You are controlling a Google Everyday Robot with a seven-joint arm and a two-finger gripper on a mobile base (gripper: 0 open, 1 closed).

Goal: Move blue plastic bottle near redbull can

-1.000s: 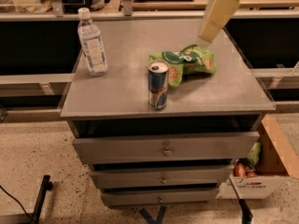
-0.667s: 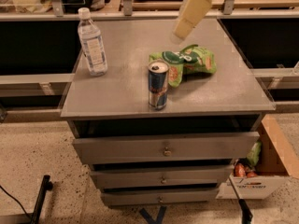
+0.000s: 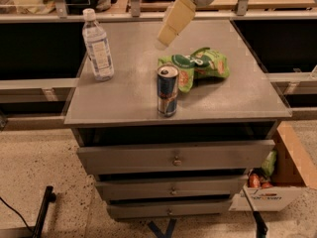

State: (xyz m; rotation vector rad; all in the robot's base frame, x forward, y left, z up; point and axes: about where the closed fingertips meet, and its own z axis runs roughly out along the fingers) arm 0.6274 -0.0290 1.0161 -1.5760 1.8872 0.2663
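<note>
The blue plastic bottle [image 3: 98,47] stands upright at the back left of the grey cabinet top [image 3: 129,95]. It is clear with a white cap and a pale label. The redbull can [image 3: 167,90] stands upright near the front middle, well to the right of and in front of the bottle. My gripper [image 3: 166,37] hangs over the back middle of the top, cream-coloured and pointing down-left. It is to the right of the bottle, behind the can, and touches neither.
A green snack bag [image 3: 198,65] lies just behind and right of the can. The cabinet has three drawers [image 3: 173,157], the top one slightly open. A cardboard box [image 3: 292,170] with items stands on the floor at the right. Shelving runs behind.
My gripper has moved left over the cabinet top, from above the right rear to the back middle, closer to the bottle. Bottle, can and bag have not moved.
</note>
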